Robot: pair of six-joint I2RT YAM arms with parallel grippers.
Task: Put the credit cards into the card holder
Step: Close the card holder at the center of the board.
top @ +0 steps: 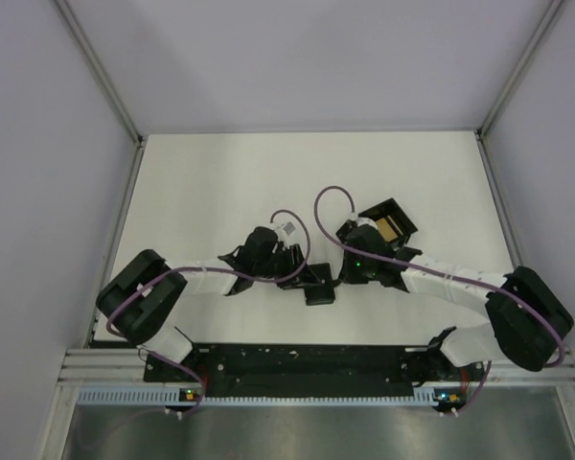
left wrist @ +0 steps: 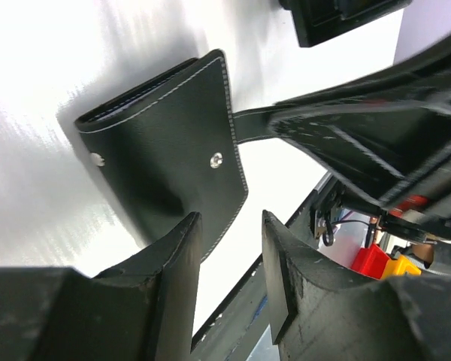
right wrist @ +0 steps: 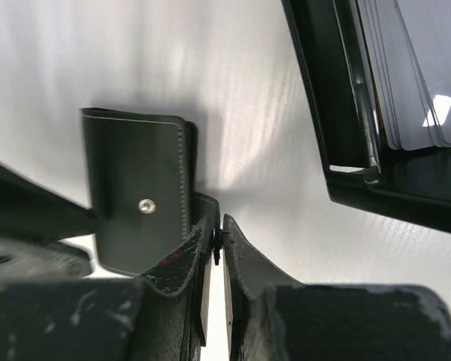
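Observation:
The card holder (top: 319, 286) is a small flat black stitched case with a metal snap, lying on the white table between the arms. It also shows in the left wrist view (left wrist: 165, 150) and the right wrist view (right wrist: 139, 192). My right gripper (right wrist: 219, 226) is shut on the thin black strap at the holder's edge; in the top view it (top: 350, 273) sits just right of the holder. My left gripper (left wrist: 231, 226) is open and empty, its fingertips just short of the holder's near corner. Grey credit cards (right wrist: 417, 75) lie stacked in the open black box (right wrist: 338, 98).
The open black box (top: 402, 213) with a gold patch inside stands just behind my right gripper. Purple cables loop over both wrists. Grey walls close in the table on the left, right and back. A black rail runs along the near edge.

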